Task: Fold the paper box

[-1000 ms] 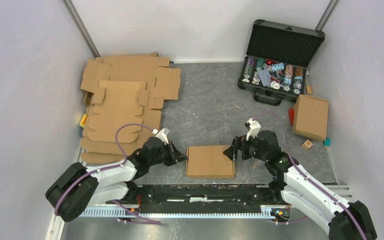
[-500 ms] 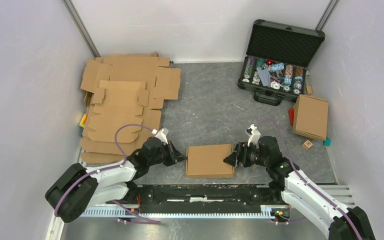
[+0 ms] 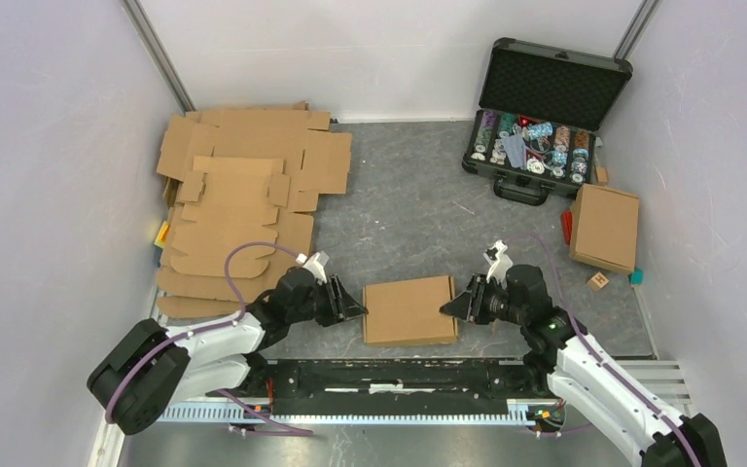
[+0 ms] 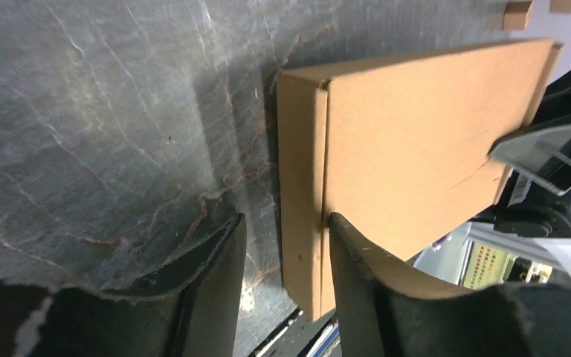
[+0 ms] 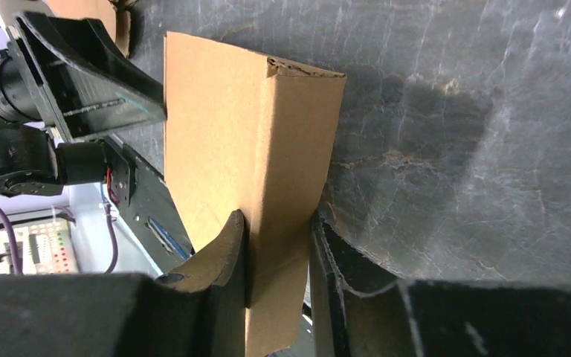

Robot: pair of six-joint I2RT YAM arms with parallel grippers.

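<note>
The paper box (image 3: 409, 309) is a closed, flat brown carton lying on the grey table between my two arms. My left gripper (image 3: 355, 308) is at its left end and stands open. In the left wrist view the box's side wall (image 4: 301, 186) lies between the fingers; one finger (image 4: 357, 260) touches the lid's edge and the other rests apart on the table. My right gripper (image 3: 450, 306) is at the right end. In the right wrist view both fingers press on the box's side wall (image 5: 290, 149), so that gripper (image 5: 277, 230) is shut on it.
A pile of flat cardboard blanks (image 3: 243, 195) fills the back left. An open black case of poker chips (image 3: 540, 122) stands at the back right, with another folded box (image 3: 605, 226) and a small wooden block (image 3: 598, 281) near it. A black rail (image 3: 399, 375) runs along the near edge.
My right gripper came in from wide open and closed on the box's right end. My left gripper, shut before, has opened around the left end. The box has shifted slightly.
</note>
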